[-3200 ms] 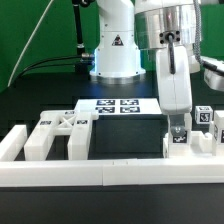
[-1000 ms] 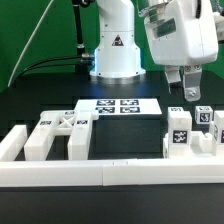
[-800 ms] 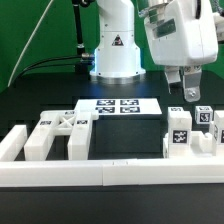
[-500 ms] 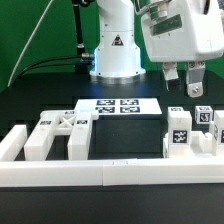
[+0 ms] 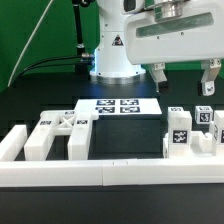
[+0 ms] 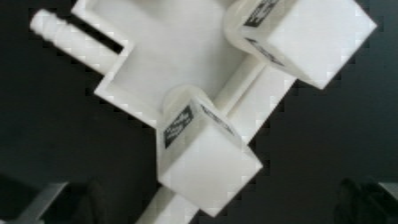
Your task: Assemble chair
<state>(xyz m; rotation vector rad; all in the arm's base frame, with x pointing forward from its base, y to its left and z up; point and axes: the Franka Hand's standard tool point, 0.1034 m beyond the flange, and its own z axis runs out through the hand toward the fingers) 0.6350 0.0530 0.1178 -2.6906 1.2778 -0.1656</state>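
The fingers [image 5: 157,76] spread wide (gripping nothing) hang above the chair's small tagged blocks [image 5: 178,131], which stand just behind the border rail [image 5: 100,176]

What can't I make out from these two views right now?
1. Exterior view: the front rail hides the bases of the barred frames and small blocks.
2. Exterior view: the tags on those blocks are too small to read.
3. Wrist view: blur makes the block tag unreadable; the picture's edge cuts off the jaws.
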